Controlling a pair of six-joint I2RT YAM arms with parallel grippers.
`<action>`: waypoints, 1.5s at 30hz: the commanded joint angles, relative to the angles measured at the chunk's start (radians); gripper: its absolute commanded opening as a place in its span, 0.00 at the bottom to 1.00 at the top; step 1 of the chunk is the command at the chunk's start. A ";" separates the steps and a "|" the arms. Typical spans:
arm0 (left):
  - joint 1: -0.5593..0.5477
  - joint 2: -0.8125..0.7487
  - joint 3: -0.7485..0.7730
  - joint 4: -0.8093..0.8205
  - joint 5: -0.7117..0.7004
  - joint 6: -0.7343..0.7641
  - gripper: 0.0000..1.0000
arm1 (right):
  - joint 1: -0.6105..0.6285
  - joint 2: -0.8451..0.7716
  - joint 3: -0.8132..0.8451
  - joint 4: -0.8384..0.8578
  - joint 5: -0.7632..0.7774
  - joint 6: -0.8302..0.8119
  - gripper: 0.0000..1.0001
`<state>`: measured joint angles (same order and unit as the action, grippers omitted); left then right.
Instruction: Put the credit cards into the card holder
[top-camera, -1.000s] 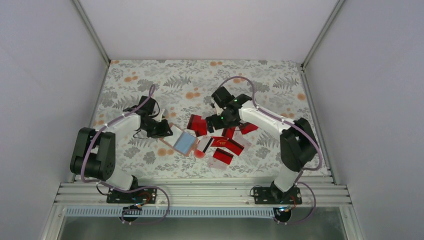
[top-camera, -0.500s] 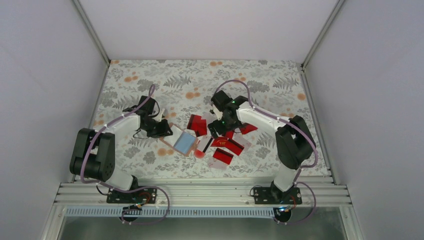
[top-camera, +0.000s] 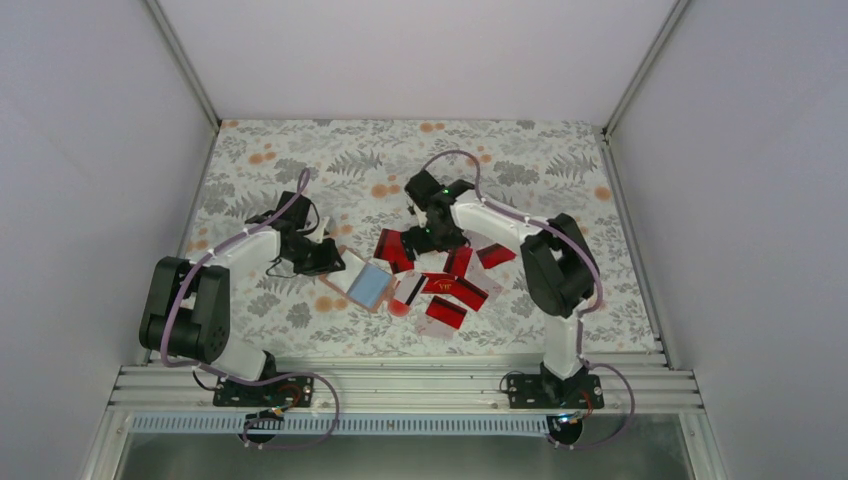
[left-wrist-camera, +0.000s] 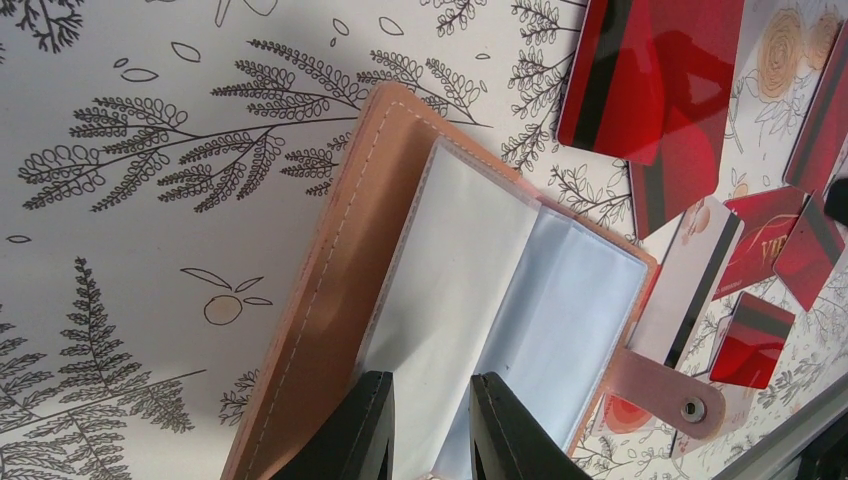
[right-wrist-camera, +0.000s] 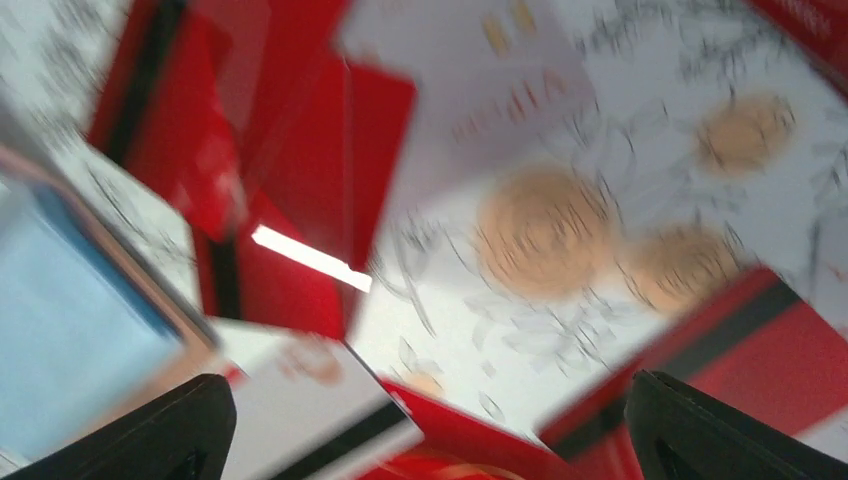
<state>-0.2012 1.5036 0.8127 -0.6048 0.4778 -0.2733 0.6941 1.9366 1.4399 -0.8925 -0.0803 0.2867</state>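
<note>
- Between the two end effectors lies the tan, leather-like folding card holder (top-camera: 366, 287). It is spread flat with its pale blue, clear-sleeved inside facing up, probably so that its pockets can take a card brought in from the right.
- Its rounded closing tab with a metal stud (left-wrist-camera: 668, 392) sticks out on the side farthest from the left end effector and points towards the cards. The sleeves that show look empty.
- Just past that tab, the glossy red rectangular credit cards (top-camera: 447, 280) lie loose and partly overlapping, several of them black-striped, with a pale one or two among them.
- The left end effector (left-wrist-camera: 430, 435) has its black fingers drawn close together, with the holder's pale sleeve showing between them. I judge that it is over the holder and pinching nothing.
- The right end effector (right-wrist-camera: 428, 378) has its fingers spread wide with nothing between them.
  - It hangs low over the far end of the scatter, with overlapping red cards directly ahead of and beneath its fingers.
  - The holder's blue shows off to one side of its fingers.
  - Its wrist view is blurred, so I cannot tell which card it is lined up on.
- Everything rests on the leaf-and-flower printed tabletop (top-camera: 300, 165).
</note>
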 joint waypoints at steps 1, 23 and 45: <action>-0.005 -0.015 -0.009 0.013 -0.008 0.007 0.21 | 0.047 0.089 0.159 -0.011 -0.023 0.262 0.99; -0.005 -0.031 -0.026 0.036 0.015 0.013 0.21 | 0.077 0.531 0.814 -0.269 0.123 0.604 0.99; -0.004 -0.059 -0.031 0.044 0.034 0.019 0.21 | 0.132 0.709 0.966 -0.377 0.173 0.567 0.70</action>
<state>-0.2012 1.4712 0.7933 -0.5766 0.4900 -0.2726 0.7956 2.5847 2.3875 -1.2423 0.0784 0.8604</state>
